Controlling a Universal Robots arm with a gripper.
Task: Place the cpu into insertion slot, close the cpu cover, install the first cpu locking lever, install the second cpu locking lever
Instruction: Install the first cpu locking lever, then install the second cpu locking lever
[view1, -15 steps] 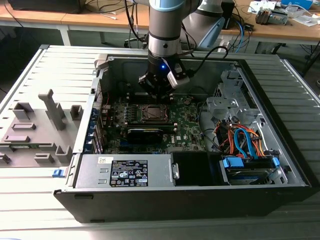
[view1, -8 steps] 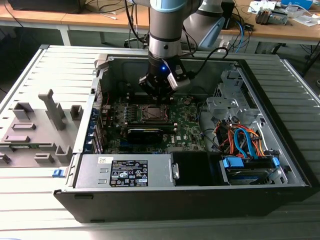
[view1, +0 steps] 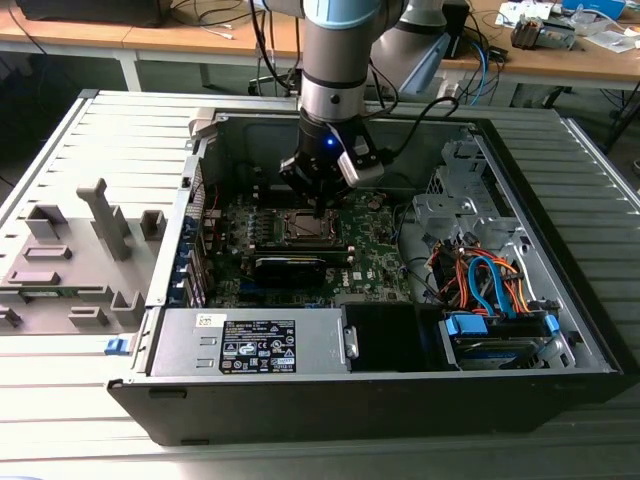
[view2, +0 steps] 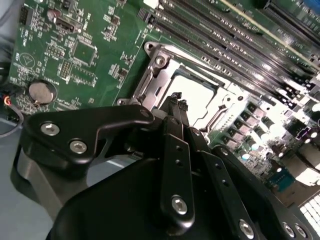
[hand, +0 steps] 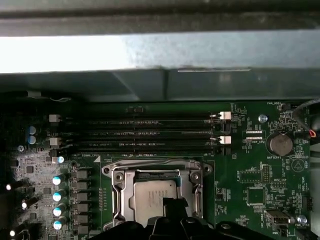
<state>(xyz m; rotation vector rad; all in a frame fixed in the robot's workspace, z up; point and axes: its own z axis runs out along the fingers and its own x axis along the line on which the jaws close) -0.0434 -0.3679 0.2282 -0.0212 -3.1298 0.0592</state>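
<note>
Hovering at the first wrist view's lower centre, your gripper (hand: 172, 207), fingertips nearly together and empty, is just over the cpu (hand: 152, 197); the cpu cover (hand: 117, 187) looks closed, so levers need latching.

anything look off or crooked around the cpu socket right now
Nothing stands out. The cpu lies flat and square in its socket, and the cpu cover frames it evenly in the first wrist view. The tool sits just above the chip. The memory slots beside the socket look straight and undamaged.
</note>
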